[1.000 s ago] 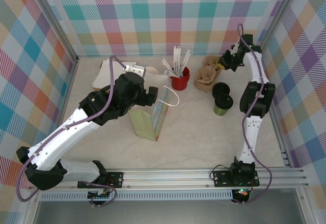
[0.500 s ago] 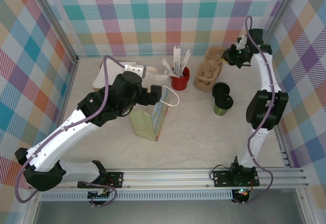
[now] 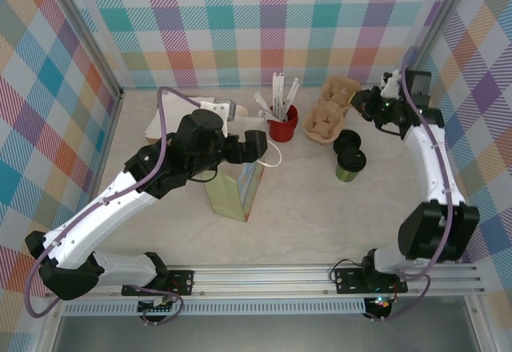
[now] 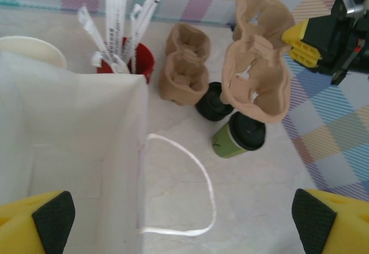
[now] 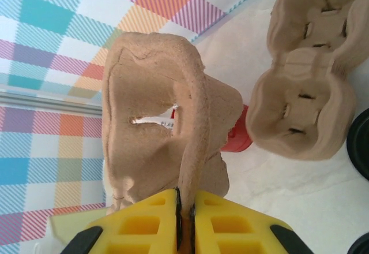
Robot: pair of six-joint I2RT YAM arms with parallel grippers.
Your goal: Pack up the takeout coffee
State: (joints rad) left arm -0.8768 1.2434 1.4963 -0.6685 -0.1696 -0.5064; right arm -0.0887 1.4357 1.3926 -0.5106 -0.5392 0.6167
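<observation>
The takeout coffee [image 3: 348, 166] is an olive-green cup with a black lid, standing on the table right of centre; it also shows in the left wrist view [image 4: 235, 139]. My right gripper [image 3: 370, 104] is shut on the wall of a brown pulp cup carrier [image 5: 151, 121], with its fingertips [image 5: 185, 216] pinching the rim, and holds it in the air [image 3: 340, 93] behind the coffee. My left gripper [image 3: 253, 147] hovers open over the mouth of the white paper bag [image 3: 233, 190], with the bag's inside [image 4: 69, 150] and its loop handle [image 4: 199, 173] below it.
A second carrier [image 3: 321, 125] lies on the table beside the red cup [image 3: 282, 125] of white stirrers. A black-lidded thing [image 3: 346, 139] sits just behind the coffee. A cream-white cup [image 4: 29, 49] and flat paper [image 3: 172, 112] lie at the back left.
My right gripper has lifted one carrier off the other and drawn it right and slightly toward the near side. The left gripper has shifted a little right over the bag.
</observation>
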